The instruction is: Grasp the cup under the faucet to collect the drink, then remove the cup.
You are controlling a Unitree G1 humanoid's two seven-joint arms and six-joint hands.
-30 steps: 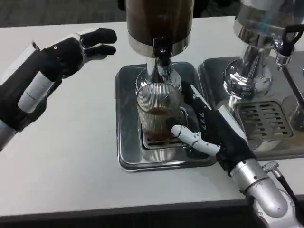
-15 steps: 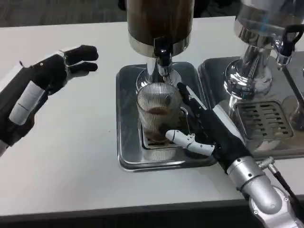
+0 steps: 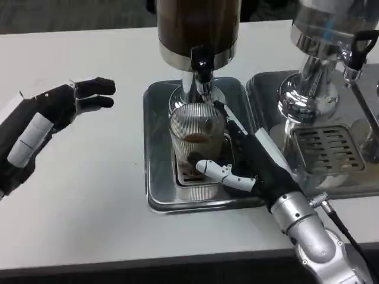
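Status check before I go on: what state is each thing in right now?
Ribbed clear glass cup: upright on the drip grate under the faucet, partly filled with brown drink.
Black faucet: above the cup; flow cannot be told.
Right hand: fingers around the cup.
Left hand: open, holding nothing.
Silver drip tray: flat on the white table.

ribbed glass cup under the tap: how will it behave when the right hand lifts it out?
The cup looks like rigid ribbed glass, so probably stiff but slippery and breakable. It holds some brown drink, so likely bottom-heavy; tilting may slosh it. The right hand is at its side.
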